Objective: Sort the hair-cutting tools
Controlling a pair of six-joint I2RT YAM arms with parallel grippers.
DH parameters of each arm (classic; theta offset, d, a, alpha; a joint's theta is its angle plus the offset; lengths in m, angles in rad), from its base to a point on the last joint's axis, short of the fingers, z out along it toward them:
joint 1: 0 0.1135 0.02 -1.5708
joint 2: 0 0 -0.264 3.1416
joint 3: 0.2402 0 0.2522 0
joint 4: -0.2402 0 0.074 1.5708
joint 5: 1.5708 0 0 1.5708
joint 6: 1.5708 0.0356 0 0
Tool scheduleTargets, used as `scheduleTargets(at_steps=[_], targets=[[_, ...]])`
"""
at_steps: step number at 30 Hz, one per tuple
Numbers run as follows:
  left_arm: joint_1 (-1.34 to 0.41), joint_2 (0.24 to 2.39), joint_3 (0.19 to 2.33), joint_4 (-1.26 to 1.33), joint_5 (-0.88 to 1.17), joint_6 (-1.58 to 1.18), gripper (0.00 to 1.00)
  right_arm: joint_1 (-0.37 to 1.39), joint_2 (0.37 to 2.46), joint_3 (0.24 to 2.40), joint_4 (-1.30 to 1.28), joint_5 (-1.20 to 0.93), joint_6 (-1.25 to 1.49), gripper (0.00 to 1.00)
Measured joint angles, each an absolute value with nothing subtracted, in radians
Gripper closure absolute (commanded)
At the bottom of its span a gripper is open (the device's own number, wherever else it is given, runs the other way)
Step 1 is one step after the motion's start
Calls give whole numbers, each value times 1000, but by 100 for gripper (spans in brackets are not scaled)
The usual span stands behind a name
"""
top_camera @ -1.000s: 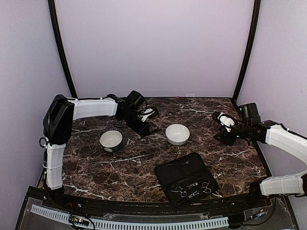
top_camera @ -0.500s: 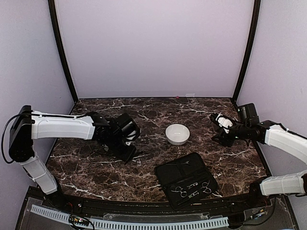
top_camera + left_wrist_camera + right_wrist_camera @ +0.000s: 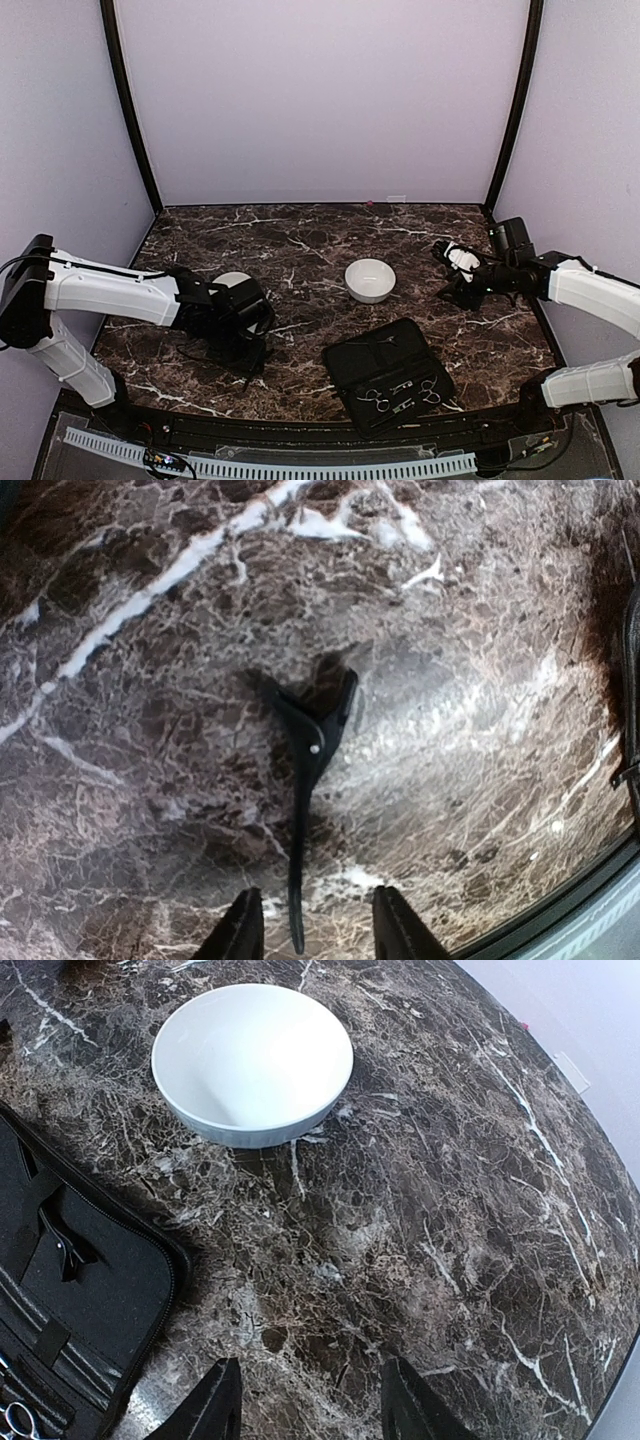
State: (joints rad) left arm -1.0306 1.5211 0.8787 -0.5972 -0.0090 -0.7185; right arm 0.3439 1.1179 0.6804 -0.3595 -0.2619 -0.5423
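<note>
Left of the black case (image 3: 390, 372), flat on the marble table (image 3: 150, 680), lies a black hair clip (image 3: 310, 765), one of the tools to sort. It looks light, stiff and thin, with a finish that is probably slick. Lying this flat, it leaves little to get under. The thicker hinged part by the pale rivet seems the surest place to pinch, across its width. It is slim and tapered, with two short wings at one end and a long tail at the other. The tail points in between the fingers of the left gripper (image 3: 315, 920), which stand apart without touching it. Right of the case, the right gripper (image 3: 310, 1390) hangs part open, holding nothing. Silvery scissors (image 3: 378, 400) lie in the case, and a white bowl (image 3: 370, 280) sits beyond it.
</note>
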Motion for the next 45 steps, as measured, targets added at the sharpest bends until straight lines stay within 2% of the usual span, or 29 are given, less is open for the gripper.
scheduleTargets(at_steps=[4, 8, 10, 14, 22, 29, 35, 36, 40, 45], targets=[[-1032, 1497, 880, -626, -15, -748, 66, 345, 1118, 680, -360, -262, -542, 52], [-1032, 1415, 862, -690, -63, -798, 90, 345, 1113, 680, -360, -262, -542, 52], [-1030, 1381, 831, -704, -72, -815, 97, 345, 1106, 680, -360, -262, -542, 52], [-1029, 1400, 764, -691, -54, -805, 100, 345, 1100, 680, -360, -262, -543, 52], [-1038, 1559, 831, -622, 49, -662, 97, 350, 1104, 680, -363, -262, -549, 52], [-1052, 1699, 978, -512, 147, -505, 96, 355, 1113, 680, -365, -255, -556, 52], [-1052, 1772, 1111, -515, 161, -374, 95, 355, 1113, 680, -368, -242, -560, 52], [-1052, 1773, 1122, -524, 165, -347, 91, 355, 1113, 680, -368, -239, -560, 52], [-1052, 1753, 1131, -590, 216, -215, 57, 355, 1116, 680, -368, -234, -560, 52], [-1052, 1703, 1142, -725, 213, -31, 53, 355, 1137, 680, -369, -235, -564, 52]])
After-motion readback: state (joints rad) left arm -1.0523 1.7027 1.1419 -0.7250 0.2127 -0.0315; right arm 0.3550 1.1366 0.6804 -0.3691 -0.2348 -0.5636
